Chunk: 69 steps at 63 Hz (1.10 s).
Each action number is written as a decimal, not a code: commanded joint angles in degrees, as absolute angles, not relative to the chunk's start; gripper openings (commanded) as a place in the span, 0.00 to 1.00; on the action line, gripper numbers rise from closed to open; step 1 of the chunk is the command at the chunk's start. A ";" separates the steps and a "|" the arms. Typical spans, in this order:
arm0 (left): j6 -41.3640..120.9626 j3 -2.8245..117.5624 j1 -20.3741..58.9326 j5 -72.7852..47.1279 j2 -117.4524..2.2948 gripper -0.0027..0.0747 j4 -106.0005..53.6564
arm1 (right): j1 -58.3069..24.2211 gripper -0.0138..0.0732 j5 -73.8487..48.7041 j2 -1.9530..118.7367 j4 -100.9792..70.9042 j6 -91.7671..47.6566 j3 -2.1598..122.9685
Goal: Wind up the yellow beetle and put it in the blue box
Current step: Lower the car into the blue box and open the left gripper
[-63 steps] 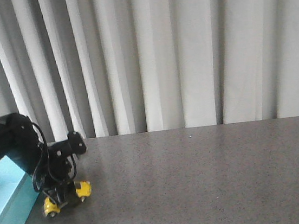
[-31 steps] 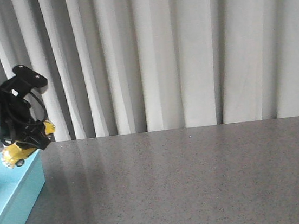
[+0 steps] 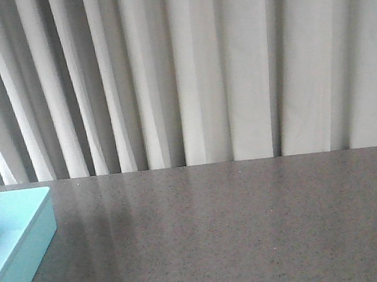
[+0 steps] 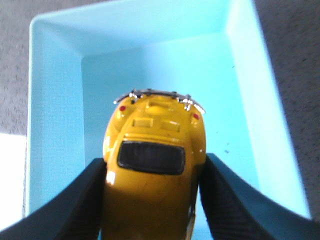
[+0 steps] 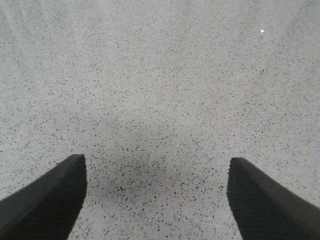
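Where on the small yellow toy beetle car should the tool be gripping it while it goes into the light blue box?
On its flanks, as the left tool has it now: one finger on each side of the small yellow toy beetle car, coming from above. The long sides give opposing surfaces; the rounded roof and rear would likely slip. The car hangs over the light blue rectangular box.

The left gripper [image 4: 152, 200] is clamped on a load, while the right gripper [image 5: 156, 197] hangs spread wide.
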<state>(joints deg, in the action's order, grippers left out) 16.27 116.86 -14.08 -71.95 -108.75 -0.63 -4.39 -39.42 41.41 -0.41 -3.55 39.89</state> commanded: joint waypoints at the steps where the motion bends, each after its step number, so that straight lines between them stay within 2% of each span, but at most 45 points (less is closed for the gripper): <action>1: 15.53 115.18 -16.27 -66.52 -108.01 0.34 -1.81 | -4.28 0.80 -35.76 41.35 0.00 -3.55 41.52; 33: 14.55 113.55 -17.02 -63.43 -120.09 0.34 -7.37 | -4.28 0.80 -35.76 41.35 0.00 -3.55 41.52; 41: 14.50 113.55 -17.02 -63.49 -120.63 0.37 -7.30 | -4.28 0.80 -35.76 41.35 0.00 -3.55 41.52; 48: 14.55 113.55 -17.02 -63.86 -120.63 0.46 -7.30 | -4.28 0.80 -35.76 41.35 0.00 -3.55 41.52; 58: 14.50 113.94 -17.02 -65.21 -120.27 0.67 -7.37 | -4.28 0.80 -35.76 41.35 0.00 -3.55 41.52; 69: 14.07 115.45 -17.02 -67.55 -117.66 0.76 -7.86 | -4.28 0.80 -35.76 41.35 0.00 -3.55 41.52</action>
<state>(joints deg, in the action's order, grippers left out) 15.01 112.74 -17.28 -67.36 -123.80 -6.50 -4.39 -39.42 41.41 -0.36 -3.55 39.89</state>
